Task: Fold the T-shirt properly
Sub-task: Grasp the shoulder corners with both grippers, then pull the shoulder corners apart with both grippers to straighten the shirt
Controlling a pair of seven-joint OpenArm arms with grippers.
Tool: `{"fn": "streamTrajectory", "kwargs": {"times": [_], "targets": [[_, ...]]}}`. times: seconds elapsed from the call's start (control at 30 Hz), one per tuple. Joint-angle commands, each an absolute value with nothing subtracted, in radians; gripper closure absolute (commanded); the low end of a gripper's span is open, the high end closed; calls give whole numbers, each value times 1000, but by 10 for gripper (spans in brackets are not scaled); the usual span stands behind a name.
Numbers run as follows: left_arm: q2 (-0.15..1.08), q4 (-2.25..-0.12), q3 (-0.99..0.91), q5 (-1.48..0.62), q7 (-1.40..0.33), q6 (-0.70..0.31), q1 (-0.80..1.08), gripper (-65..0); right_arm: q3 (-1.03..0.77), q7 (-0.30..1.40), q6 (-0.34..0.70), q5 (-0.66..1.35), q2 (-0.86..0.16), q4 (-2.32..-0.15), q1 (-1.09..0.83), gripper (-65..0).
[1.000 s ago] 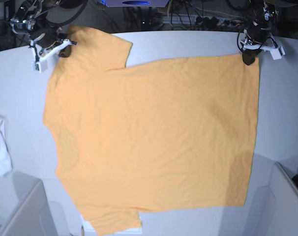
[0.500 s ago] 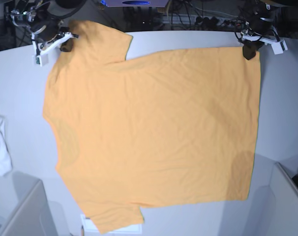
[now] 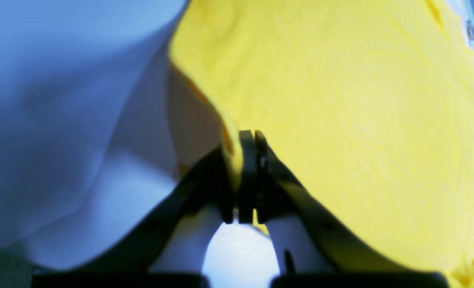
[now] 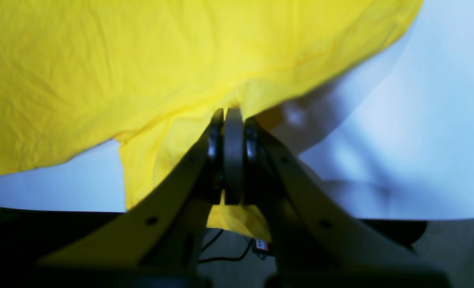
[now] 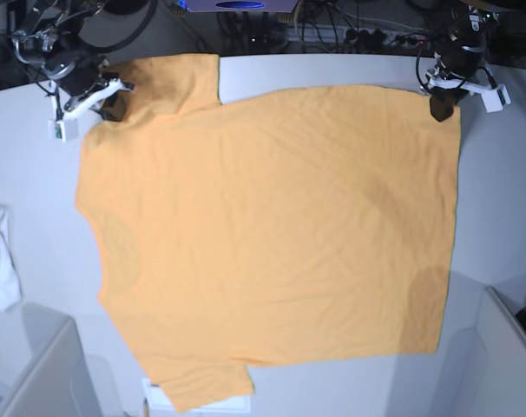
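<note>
A crumpled white cloth [image 5: 0, 258] lies at the nine o'clock edge of the pale grey table [image 5: 497, 208]. Tangled black cables [image 5: 350, 30] run along the dark strip at twelve o'clock, beside a blue-lit device [image 5: 237, 5].

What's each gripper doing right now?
Left gripper: shut on the T-shirt, at a corner.
Right gripper: shut on the T-shirt, by the sleeve.

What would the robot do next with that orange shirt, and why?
Probably lift it higher: both grippers, left and right, are shut on far corners of the T-shirt, one side of which is already up off the table.
</note>
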State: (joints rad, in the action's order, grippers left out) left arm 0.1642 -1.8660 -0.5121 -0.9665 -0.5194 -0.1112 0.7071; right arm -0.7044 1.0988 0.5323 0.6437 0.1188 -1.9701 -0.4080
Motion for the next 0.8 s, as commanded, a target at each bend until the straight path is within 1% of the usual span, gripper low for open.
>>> {"fn": "streamTrajectory", "kwargs": {"times": [0.0, 0.07, 0.13, 0.23, 0.3, 0.4, 0.47, 0.6, 0.77], "targets": [[173, -1888, -519, -975, -527, -124, 696, 0, -708, 1102, 535, 659, 111, -1989, -386, 0], [171, -1890, -519, -975, -568, -124, 667, 0, -708, 1139, 533, 659, 111, -1991, -351, 0], [171, -1890, -519, -975, -593, -124, 642, 0, -708, 1165, 507, 659, 108, -1991, -318, 0], [171, -1890, -519, -975, -595, -124, 627, 0, -707, 1173, 464, 659, 90, -1991, -283, 0], [171, -1890, -519, -975, -591, -119, 611, 0, -707, 1173, 458, 659, 87, -1989, -249, 0], [171, -1890, -519, -975, -595, -44, 587, 0, -705, 1175, 456, 654, 79, -1988, -205, 0], [171, -1911, -519, -975, -595, -16, 570, 0, -697, 1190, 452, 654, 58, -1983, -176, 0], [171, -1917, -518, -975, -595, -8, 536, 0, -697, 1230, 403, 654, 51, -1983, -114, 0], [171, -1917, -518, -975, -596, -8, 518, 0, -696, 1259, 380, 654, 45, -1957, -45, 0]]}}
